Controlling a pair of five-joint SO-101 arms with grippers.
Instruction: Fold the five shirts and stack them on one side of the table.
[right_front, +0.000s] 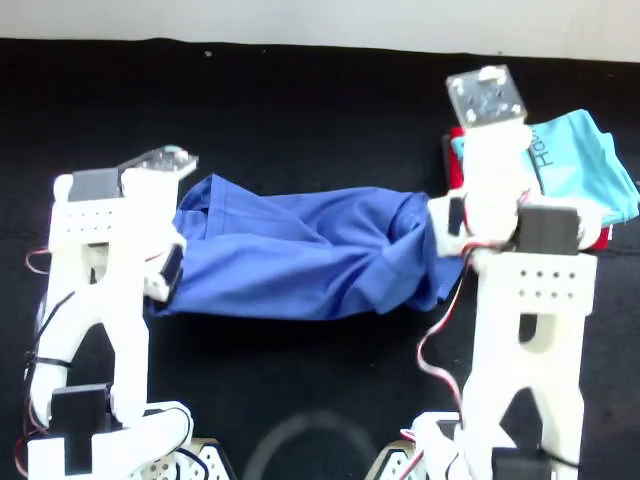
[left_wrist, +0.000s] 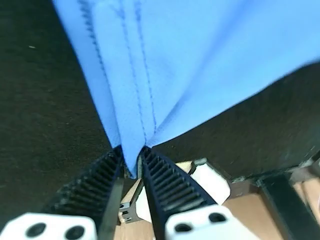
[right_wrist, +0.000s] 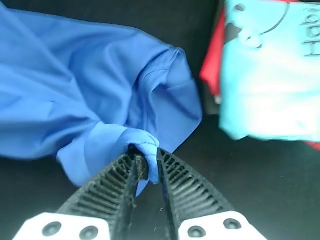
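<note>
Stretched crosswise over the black counter (right_front: 300, 100), rumpled and creased along its length: a blue shirt (right_front: 300, 255) (left_wrist: 190, 60) (right_wrist: 75, 90), held at both ends. At one end of the blue shirt, the left claw (left_wrist: 131, 157) (right_front: 165, 275), toothed jaws clamped tight on a stitched, folded edge, with cloth fanning away from the pinch. At the opposite end, the right claw (right_wrist: 146, 160) (right_front: 450, 225), jaws closed on a small rolled wad of the same fabric, next to a puckered seam and a loose fold. Just beside that right-claw end of the blue shirt, parted from it by a narrow strip of bare black counter: a folded teal shirt (right_front: 580, 165) (right_wrist: 270, 75) with dark print on it, lying flat on top of a red shirt (right_front: 452, 150) (right_wrist: 212, 65), red showing as a thin margin along the teal shirt's edges. Flanking the blue shirt on either side, seen from above: two white arms, bases nearer the camera than the shirt, thin red wires looping beside each.
</note>
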